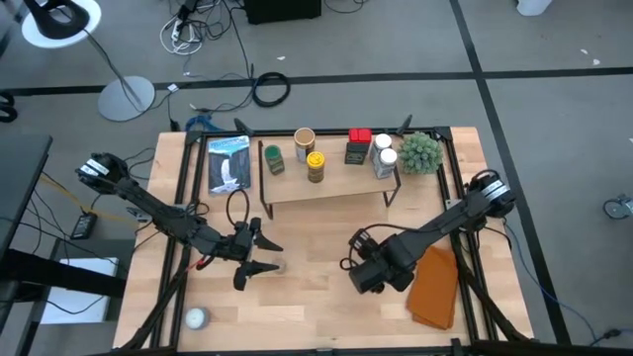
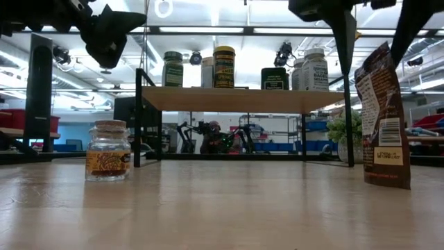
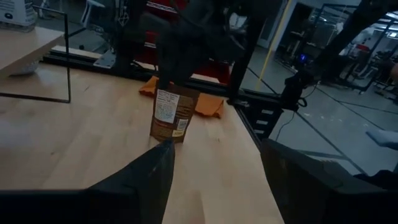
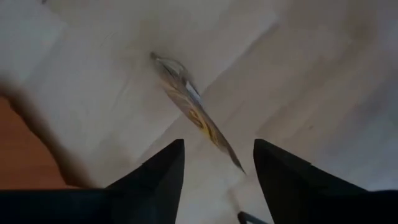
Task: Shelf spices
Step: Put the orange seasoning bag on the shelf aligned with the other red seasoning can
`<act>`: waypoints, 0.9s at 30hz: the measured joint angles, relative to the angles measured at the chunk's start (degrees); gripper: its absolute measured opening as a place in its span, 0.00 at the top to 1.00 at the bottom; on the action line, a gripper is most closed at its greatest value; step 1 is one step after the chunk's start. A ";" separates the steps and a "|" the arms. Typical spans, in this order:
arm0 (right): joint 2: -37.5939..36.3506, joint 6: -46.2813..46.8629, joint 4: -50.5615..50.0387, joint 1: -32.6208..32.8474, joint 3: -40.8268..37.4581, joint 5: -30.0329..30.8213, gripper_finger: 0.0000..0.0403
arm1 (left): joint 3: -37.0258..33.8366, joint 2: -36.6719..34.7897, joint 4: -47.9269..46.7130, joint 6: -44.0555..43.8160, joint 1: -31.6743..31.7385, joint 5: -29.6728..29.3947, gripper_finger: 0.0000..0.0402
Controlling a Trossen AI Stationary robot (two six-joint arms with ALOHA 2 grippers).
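Below right gripper point(image 4: 217, 165), fingers spread: brown pouch point(image 4: 194, 112) standing free on table point(image 1: 316, 307).

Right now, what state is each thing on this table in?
Brown paper spice pouch: upright on the table, released.
Right gripper: open, directly above the pouch's top edge.
Left gripper: open, empty.
Small cork-lidded glass jar: upright, closed, unshelved.
Pale wooden shelf: carrying several upright jars.
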 joint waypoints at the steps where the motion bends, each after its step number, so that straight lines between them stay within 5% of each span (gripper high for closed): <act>1: 0.58 -0.82 0.14 0.16 0.00 0.03 0.53 | 0.02 0.00 0.02 0.00 0.00 0.00 0.39; 6: 2.40 -1.77 1.79 0.93 0.00 0.03 0.64 | 0.00 0.00 -0.46 0.00 0.00 0.00 0.39; 13: 1.76 2.32 1.14 1.28 0.21 -0.03 0.97 | 0.00 0.00 -0.50 0.39 0.00 0.00 0.39; 27: 1.49 13.97 -7.25 -6.82 18.79 0.36 1.00 | 0.02 0.02 -0.50 -0.62 0.01 0.75 0.39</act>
